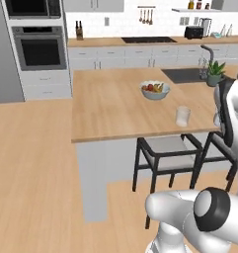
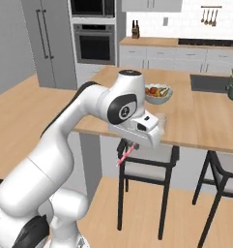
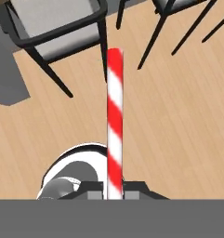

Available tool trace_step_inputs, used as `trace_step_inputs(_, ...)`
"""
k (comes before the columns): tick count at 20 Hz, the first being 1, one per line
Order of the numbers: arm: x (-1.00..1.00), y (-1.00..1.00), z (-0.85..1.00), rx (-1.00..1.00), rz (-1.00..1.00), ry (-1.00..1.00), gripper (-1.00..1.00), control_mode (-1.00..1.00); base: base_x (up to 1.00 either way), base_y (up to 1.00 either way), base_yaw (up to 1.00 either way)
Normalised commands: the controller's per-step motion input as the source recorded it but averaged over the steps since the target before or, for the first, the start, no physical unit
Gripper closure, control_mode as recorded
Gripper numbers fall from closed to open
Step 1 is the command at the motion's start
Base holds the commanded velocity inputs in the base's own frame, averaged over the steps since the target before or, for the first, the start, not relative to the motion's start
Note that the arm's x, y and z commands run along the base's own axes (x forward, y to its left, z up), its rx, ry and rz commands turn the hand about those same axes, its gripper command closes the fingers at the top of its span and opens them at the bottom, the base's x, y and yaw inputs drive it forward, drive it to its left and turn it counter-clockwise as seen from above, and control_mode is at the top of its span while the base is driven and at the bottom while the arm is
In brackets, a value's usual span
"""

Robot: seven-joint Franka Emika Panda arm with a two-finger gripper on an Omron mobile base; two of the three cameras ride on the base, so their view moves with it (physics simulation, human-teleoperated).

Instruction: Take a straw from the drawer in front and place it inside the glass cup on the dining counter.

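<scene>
Carrying the thin red-and-white striped straw (image 3: 114,125) toward the wooden-topped dining counter (image 1: 110,106).
Your gripper (image 3: 114,191) pinches it; the clear glass cup (image 1: 182,116) on that counter awaits.

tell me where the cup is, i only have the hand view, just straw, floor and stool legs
observer: the glass cup stands upright on the dining counter, near its front edge, above a stool.
operator: anything in it or near it
observer: it looks empty; a fruit bowl sits further back.
operator: where's my hand
observer: the gripper is on the stool side of that edge, with the straw slanting down toward the floor.
</scene>
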Motion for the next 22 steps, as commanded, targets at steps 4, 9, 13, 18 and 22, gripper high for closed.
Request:
trace_step_inputs(4, 0.0, 0.0, 0.0, 0.0, 0.0, 0.0, 1.0, 1.0, 0.64, 0.01, 0.0)
trace_step_inputs(9, 0.0, 0.0, 0.0, 0.0, 0.0, 0.0, 1.0, 1.0, 0.7, 0.0, 0.0)
trace_step_inputs(13, 0.0, 0.0, 0.0, 0.0, 0.0, 0.0, 1.0, 1.0, 0.11, 0.0, 0.0)
trace_step_inputs(18, 0.0, 0.0, 0.02, 0.0, 0.0, -0.02, 1.0, -1.0, 0.0, 0.0, -0.02)
trace_step_inputs(22, 0.34, -0.12, 0.41, 0.03, 0.02, -0.15, 1.0, -1.0, 0.0, 0.0, 0.0)
